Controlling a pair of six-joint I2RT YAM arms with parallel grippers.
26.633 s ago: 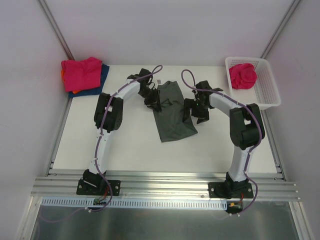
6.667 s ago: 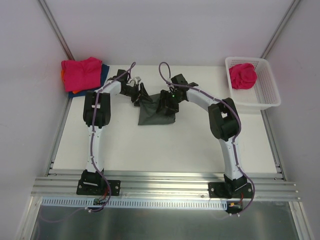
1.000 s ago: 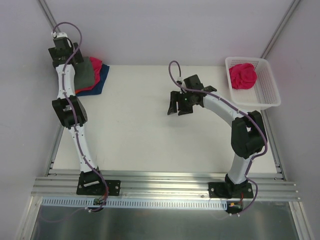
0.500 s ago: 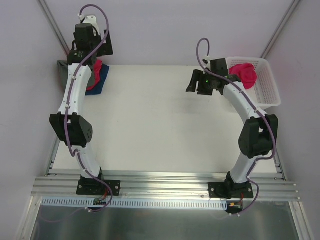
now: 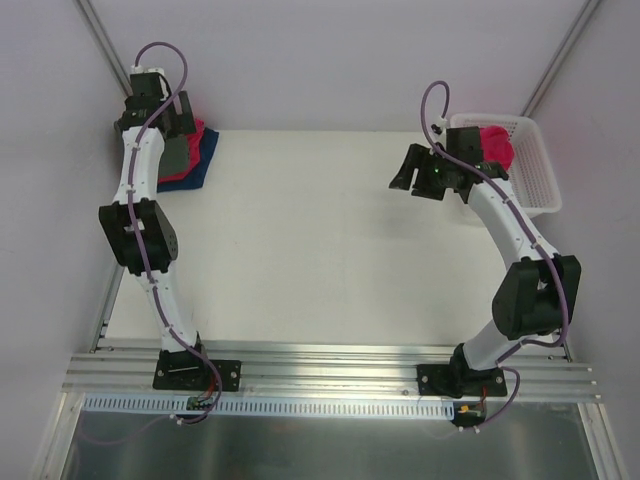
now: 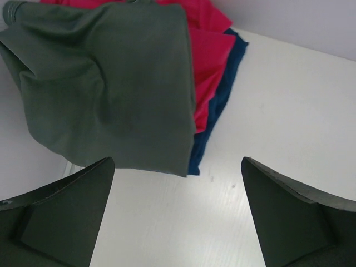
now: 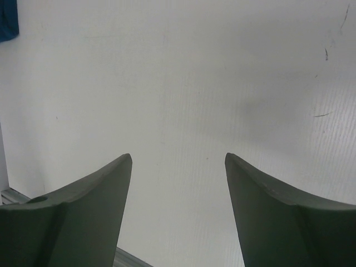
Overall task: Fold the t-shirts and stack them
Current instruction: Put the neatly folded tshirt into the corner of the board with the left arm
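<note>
The dark grey t-shirt (image 6: 111,83) lies folded on top of the stack at the back left, over a pink t-shirt (image 6: 210,47) and a blue one (image 6: 222,92). In the top view the grey t-shirt (image 5: 178,155) shows beside my left arm. My left gripper (image 6: 178,167) hangs open high above the stack, holding nothing. Another pink t-shirt (image 5: 490,150) sits crumpled in the white basket (image 5: 540,195). My right gripper (image 5: 418,178) is open and empty over bare table, just left of the basket; its fingers (image 7: 83,217) frame only the tabletop.
The white walls meet the table behind the stack and the basket. A metal rail runs along the table's near edge (image 5: 330,365). A corner of the blue cloth (image 7: 6,22) shows far off in the right wrist view.
My right gripper has swung from the table's middle to the back right, beside the basket. My left arm has shifted above the stack, where the grey t-shirt stays.
</note>
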